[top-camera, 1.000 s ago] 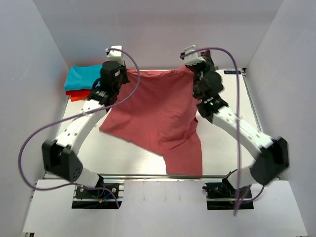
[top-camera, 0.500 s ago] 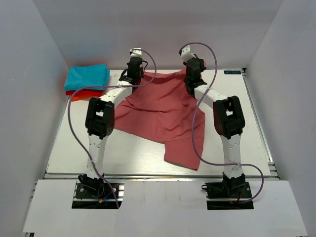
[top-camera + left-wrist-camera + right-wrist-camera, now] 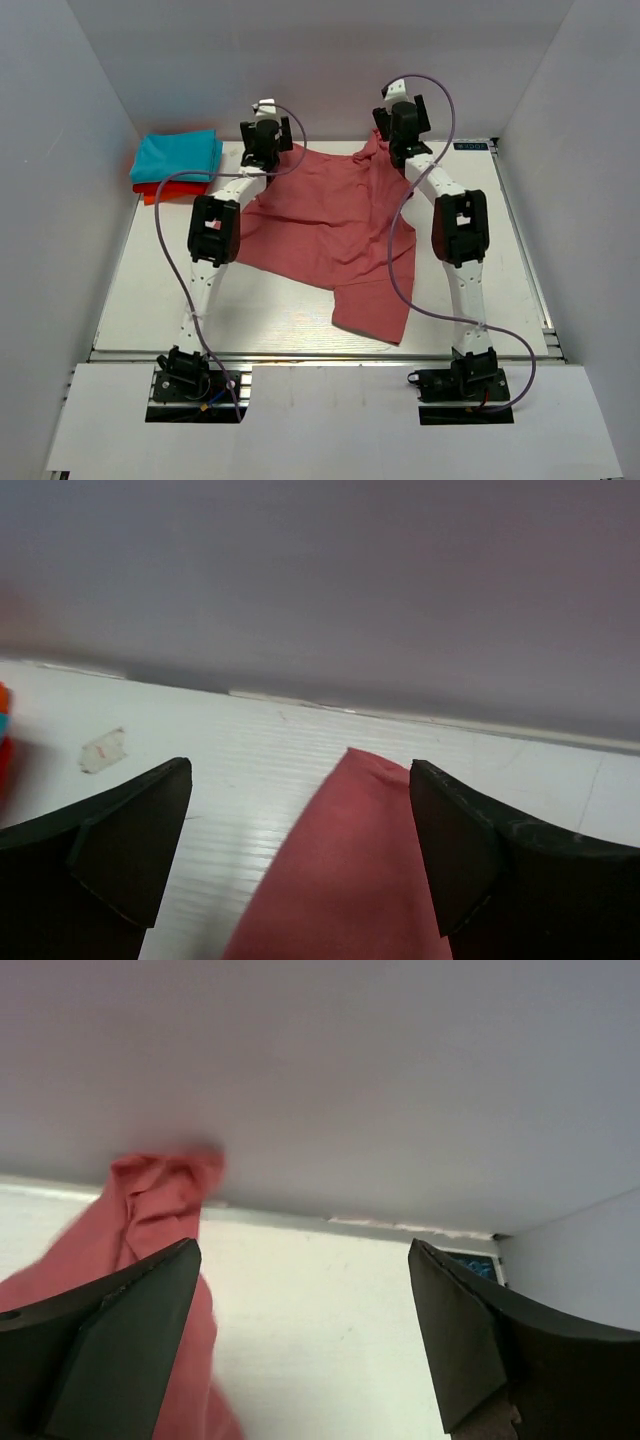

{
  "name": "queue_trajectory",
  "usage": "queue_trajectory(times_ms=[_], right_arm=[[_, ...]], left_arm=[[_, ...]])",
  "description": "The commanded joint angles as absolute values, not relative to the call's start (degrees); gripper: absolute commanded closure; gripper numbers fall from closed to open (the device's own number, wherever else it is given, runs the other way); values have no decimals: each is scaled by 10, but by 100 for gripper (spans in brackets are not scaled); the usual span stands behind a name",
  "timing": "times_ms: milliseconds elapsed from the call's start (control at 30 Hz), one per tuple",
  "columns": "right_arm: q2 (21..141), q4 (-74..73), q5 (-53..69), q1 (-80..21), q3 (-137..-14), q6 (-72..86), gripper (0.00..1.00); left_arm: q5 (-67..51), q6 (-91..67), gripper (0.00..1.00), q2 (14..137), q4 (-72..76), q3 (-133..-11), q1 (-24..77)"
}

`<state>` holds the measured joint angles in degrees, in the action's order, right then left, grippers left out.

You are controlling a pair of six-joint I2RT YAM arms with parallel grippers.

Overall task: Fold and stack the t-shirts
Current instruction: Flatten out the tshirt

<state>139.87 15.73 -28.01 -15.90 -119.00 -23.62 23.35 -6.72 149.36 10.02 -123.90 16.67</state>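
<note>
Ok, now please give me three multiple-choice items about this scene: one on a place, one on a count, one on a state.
1. Where does the turquoise t-shirt lie? A) far-left corner of the table B) far-right corner C) near edge
2. How many t-shirts are in view? A) two B) three C) five
3. The salmon-pink t-shirt is: A) folded small B) spread out loosely C) rolled up
Answers: 1 A, it tops the orange-red t-shirt there; 2 B, turquoise, orange-red, salmon-pink; 3 B, it lies open and rumpled.
</note>
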Motion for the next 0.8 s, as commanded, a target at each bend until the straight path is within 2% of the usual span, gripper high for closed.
queue_trajectory(times_ms=[0, 133, 167, 233, 367, 400, 467, 567, 767], right_arm=[[1319, 21, -217, -158, -1230, -150, 10], [1207, -154, -198, -160, -1200, -56, 10], [1188, -181, -188, -157, -1174, 11, 10], [1107, -243, -153, -161, -1087, 39, 10], [1006, -282, -51, -170, -920, 108, 10], [992, -284, -28, -170, -839, 127, 10], [938, -264, -12, -184, -785, 141, 10], [902, -231, 17, -198, -686, 172, 10], [879, -201, 37, -231, -587, 203, 10]], left_arm=[[235, -64, 0, 1399, 62, -1270, 161], [223, -64, 0, 1297, -49, -1219, 161], [217, -64, 0, 1245, -69, -1198, 161], [217, -82, 0, 1189, -130, -1147, 166], [216, -142, 0, 1054, -195, -939, 171], [208, -160, 0, 1030, -188, -901, 171], [169, -167, 0, 969, -154, -791, 171], [117, -187, 0, 958, -100, -713, 171], [77, -208, 0, 1027, -153, -737, 177]])
